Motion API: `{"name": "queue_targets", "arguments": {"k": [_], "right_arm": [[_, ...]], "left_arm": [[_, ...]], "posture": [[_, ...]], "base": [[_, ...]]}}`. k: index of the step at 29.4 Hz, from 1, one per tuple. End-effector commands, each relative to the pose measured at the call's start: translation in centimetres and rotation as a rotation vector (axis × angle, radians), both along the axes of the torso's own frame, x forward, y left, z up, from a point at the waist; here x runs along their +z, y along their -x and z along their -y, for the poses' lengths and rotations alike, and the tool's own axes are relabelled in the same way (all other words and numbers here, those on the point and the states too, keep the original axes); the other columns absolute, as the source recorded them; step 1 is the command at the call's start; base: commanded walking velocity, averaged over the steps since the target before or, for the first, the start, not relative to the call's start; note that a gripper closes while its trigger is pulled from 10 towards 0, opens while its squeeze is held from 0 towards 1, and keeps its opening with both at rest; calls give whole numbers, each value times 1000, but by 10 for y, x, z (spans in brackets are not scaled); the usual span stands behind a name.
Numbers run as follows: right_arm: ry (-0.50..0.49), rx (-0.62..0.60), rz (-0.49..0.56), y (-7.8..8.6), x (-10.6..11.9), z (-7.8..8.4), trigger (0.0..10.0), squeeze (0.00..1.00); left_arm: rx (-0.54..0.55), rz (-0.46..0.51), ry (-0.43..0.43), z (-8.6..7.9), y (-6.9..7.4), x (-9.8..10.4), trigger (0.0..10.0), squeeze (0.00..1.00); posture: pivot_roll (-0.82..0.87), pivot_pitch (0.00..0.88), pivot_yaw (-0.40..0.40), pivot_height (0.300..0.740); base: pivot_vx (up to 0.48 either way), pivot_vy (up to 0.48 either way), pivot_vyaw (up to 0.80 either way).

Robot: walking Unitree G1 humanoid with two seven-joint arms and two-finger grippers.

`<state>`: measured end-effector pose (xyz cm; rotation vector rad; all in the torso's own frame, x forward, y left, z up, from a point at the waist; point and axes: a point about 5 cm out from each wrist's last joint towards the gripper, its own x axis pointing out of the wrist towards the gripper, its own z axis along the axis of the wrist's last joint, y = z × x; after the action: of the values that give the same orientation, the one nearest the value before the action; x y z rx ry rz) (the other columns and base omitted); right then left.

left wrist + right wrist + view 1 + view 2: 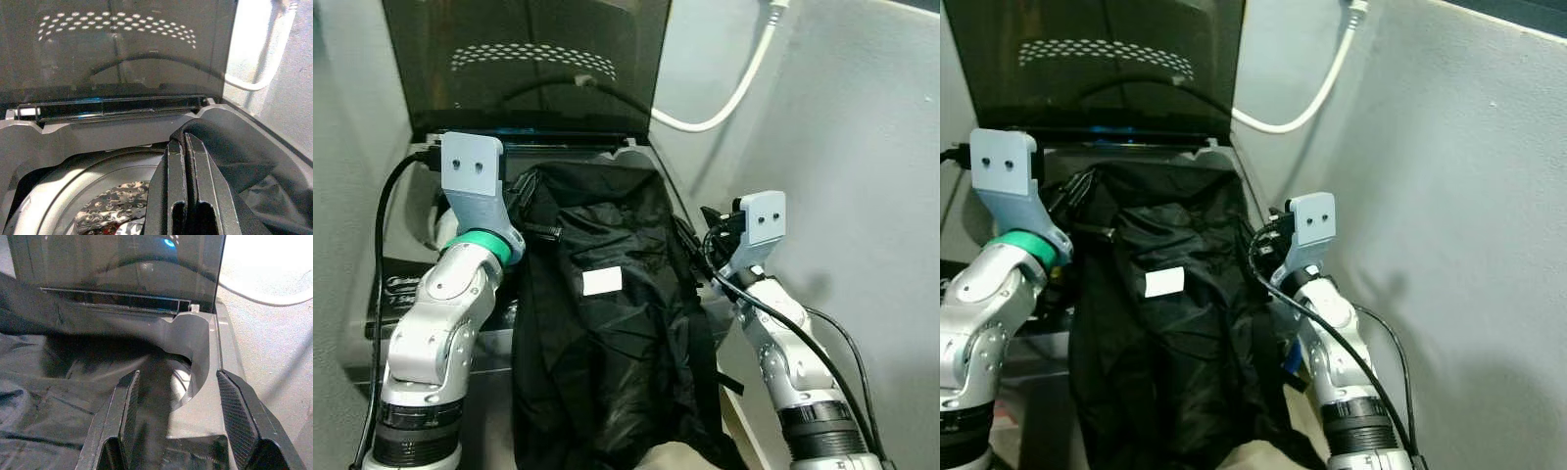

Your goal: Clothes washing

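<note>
A black garment (607, 323) with a white label (602, 282) lies across the open top of the washing machine (195, 342) and hangs down its front. My left gripper (187, 139) is at the garment's upper left corner above the drum, its fingers shut with black cloth pinched at their tips. My right gripper (177, 377) stands open at the garment's right edge, over the machine's right rim, with nothing between its fingers (128, 406). Inside the drum (73, 196) lies a dark patterned piece of laundry (117, 203).
The machine's dark lid (529, 59) stands upright behind the opening. A white hose (734, 88) curves along the grey wall (862, 196) close on the right. A wall also closes in on the left.
</note>
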<state>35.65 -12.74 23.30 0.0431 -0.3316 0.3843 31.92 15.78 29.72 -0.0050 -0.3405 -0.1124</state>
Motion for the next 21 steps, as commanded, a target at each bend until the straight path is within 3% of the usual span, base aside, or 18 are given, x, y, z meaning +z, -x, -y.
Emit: {"name": "queue_targets", "arguments": {"k": [1, 3, 8, 12, 17, 19, 21], "right_arm": [[4, -25, -5, -1, -3, 7, 10000, 0], [4, -25, -5, -1, -3, 7, 10000, 0], [-3, -8, -3, 0, -2, 6, 10000, 0], [-25, 17, 6, 1, 2, 5, 10000, 0], [60, 80, -9, 1, 2, 3, 10000, 0], [103, 138, -18, 3, 1, 2, 10000, 0], [151, 328, -55, 14, -3, 0, 10000, 0]], "left_arm": [[-3, 5, -10, 4, 0, 2, 10000, 0], [-3, 5, -10, 4, 0, 2, 10000, 0], [23, 45, -5, 2, -2, 8, 10000, 0], [-39, 170, -11, 6, -3, 33, 10000, 0], [-114, 164, -73, 11, -6, 39, 10000, 0], [-138, 142, -109, 11, -6, 38, 10000, 0], [-206, 110, -183, 13, -4, 35, 10000, 0]], "posture": [[17, 57, -46, 740], [17, 57, -46, 740], [16, 58, -48, 740], [15, 55, -48, 740], [12, 56, -41, 740], [12, 56, -40, 740], [12, 55, -41, 740]], "base": [[0, -480, 0], [0, -480, 0], [0, 0, 0], [0, 0, 0], [0, 0, 0], [0, 0, 0], [0, 0, 0]]}}
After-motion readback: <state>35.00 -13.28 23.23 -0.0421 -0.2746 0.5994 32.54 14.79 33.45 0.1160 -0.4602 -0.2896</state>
